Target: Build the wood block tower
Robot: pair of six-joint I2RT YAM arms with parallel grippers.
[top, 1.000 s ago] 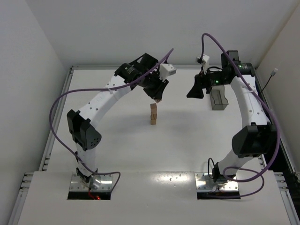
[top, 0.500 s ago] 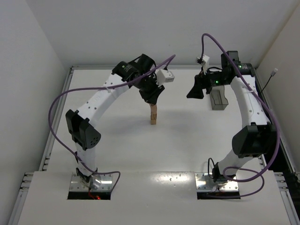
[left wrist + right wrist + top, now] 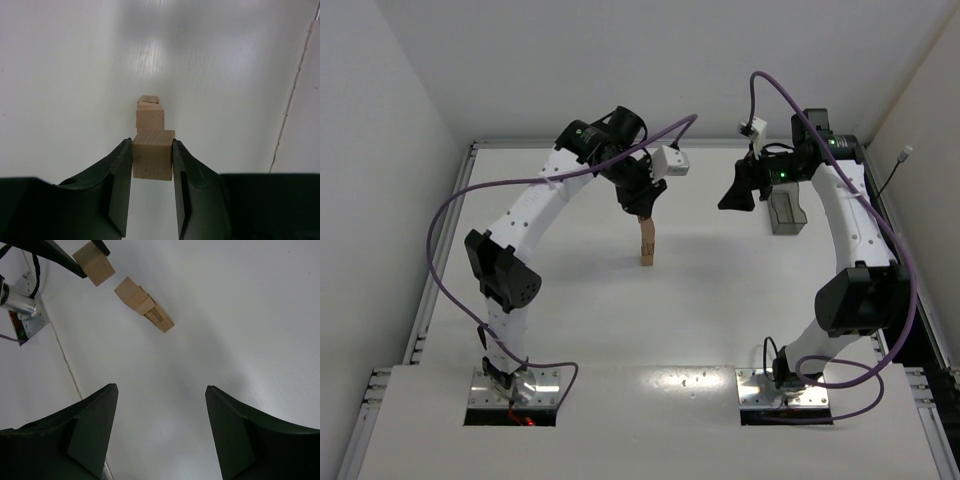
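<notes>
My left gripper is clenched on a wood block, and the tower stands just beneath its fingertips, not touching. I'd centre over the top face, lower squarely, then release gently. The cubes are plain, sharp-edged pale wood, stacked slightly skewed. My right gripper hangs spread and empty.

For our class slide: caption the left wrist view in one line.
Left gripper holds a wood block over the tower.
</notes>
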